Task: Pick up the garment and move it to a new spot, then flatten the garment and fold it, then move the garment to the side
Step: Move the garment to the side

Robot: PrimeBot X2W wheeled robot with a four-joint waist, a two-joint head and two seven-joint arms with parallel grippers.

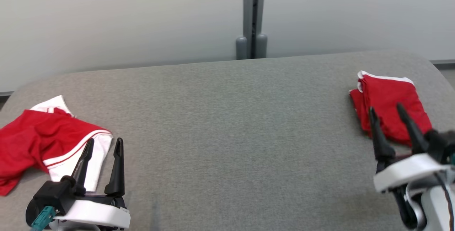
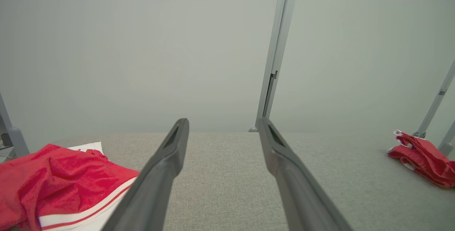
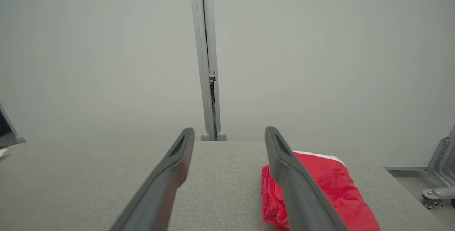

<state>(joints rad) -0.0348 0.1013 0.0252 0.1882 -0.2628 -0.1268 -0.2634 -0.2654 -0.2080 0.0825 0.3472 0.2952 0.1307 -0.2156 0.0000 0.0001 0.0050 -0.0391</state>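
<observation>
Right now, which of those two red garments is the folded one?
The red garment on the right, a compact bundle by the right gripper; the left garment lies crumpled and spread out.

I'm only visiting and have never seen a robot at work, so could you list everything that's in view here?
crumpled garment: one, red with white trim, left end of the table.
folded garment: one, red with white edging, right end of the table.
table: one, grey fabric top, across the whole view.
post: one, grey, upright behind the table's far edge, middle.
wall: one, pale grey, behind everything.
left gripper: one, dark fingers, open and empty, lower left by the crumpled garment.
right gripper: one, dark fingers, open and empty, lower right by the folded garment.
</observation>
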